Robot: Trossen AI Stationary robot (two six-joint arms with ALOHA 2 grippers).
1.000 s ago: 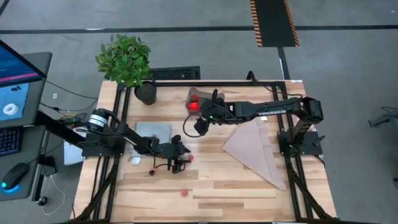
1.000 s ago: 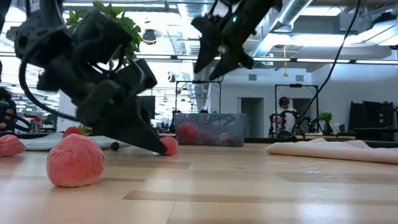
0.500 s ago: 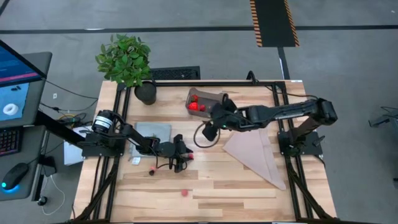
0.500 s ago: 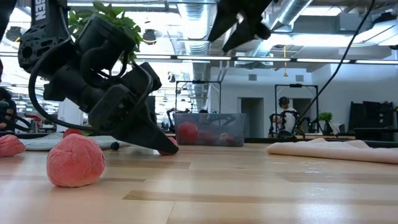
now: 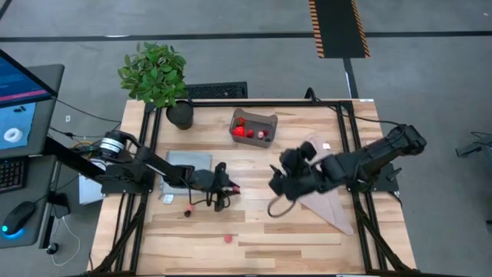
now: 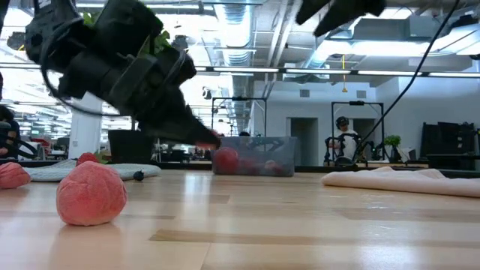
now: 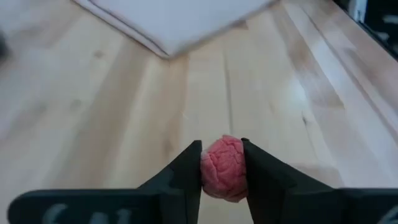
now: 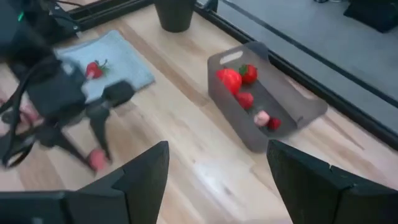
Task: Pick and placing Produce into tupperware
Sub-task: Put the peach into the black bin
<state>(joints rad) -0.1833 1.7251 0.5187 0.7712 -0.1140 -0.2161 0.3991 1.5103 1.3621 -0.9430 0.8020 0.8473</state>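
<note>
Moved: my right pincer (image 5: 275, 185) has pulled back from the tub (image 5: 254, 128) to centre-right of the frame, fingers spread.
Left pincer (image 7: 222, 167): clenched on a pink berry (image 7: 224, 168), lifted off the bench (image 5: 307, 238).
Tub: upper centre, holding red pieces.

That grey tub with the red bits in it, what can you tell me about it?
The tub is a small rectangular container of translucent grey plastic with rounded corners, open on top, no lid in sight. It stands flat on the wooden table near the far edge, to the right of the potted plant. Inside lie several fruit pieces: one larger bright red one, smaller red ones and a pale pink one. Neither gripper touches it.
</note>
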